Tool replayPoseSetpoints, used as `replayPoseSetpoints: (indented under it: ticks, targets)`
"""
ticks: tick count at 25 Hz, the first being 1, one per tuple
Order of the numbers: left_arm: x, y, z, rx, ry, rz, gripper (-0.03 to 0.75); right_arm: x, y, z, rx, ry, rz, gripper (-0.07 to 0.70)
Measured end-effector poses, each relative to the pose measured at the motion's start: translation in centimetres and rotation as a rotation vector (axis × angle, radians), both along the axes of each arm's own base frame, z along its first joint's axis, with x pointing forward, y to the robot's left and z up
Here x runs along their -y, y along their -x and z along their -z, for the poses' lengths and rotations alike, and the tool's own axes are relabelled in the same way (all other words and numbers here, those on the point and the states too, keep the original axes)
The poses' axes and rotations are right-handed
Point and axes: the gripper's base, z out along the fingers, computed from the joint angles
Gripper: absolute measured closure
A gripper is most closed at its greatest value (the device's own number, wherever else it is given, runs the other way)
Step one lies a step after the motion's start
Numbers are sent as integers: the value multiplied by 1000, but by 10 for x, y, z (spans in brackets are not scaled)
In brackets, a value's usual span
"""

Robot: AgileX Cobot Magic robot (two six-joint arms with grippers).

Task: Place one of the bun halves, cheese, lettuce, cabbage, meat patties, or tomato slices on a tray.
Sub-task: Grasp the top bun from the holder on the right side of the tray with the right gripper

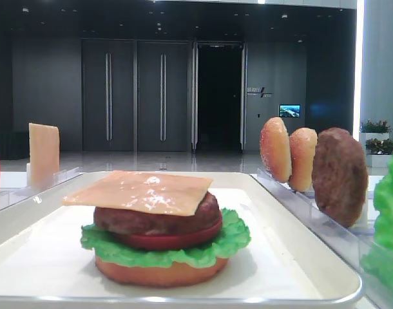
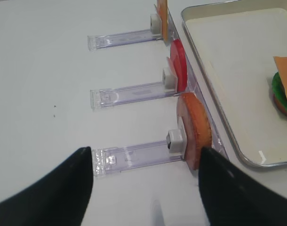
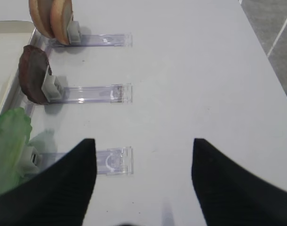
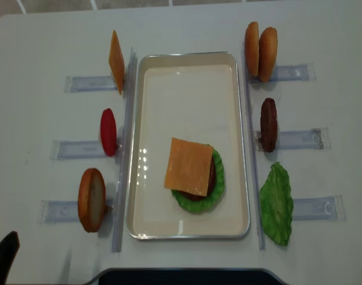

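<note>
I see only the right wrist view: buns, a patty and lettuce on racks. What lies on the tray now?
Observer: On the tray, an unfinished burger with a cheese slice on top; no top bun.
Operator: What stands in the left racks?
Observer: A spare cheese slice, a tomato slice and a bun half.
Operator: And the left gripper?
Observer: The left gripper is open and empty.

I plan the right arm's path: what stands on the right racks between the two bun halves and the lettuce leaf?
One meat patty, upright in the middle rack; the overhead view shows it.
</note>
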Motion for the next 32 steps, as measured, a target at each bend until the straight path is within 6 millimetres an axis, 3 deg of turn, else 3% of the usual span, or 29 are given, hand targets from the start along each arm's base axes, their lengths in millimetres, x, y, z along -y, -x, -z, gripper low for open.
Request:
replayPoseSetpoints:
  ticks: [20, 24, 32]
  targets:
    - [0, 0, 0, -1, 11, -6, 181, 0, -1, -5, 13, 17, -9, 181]
    - [0, 0, 0, -1, 13, -8, 181, -2, -18, -7, -87, -8, -23, 181]
    - [0, 0, 0, -1, 13, -8, 181, -6, -73, -14, -337, -81, -43, 181]
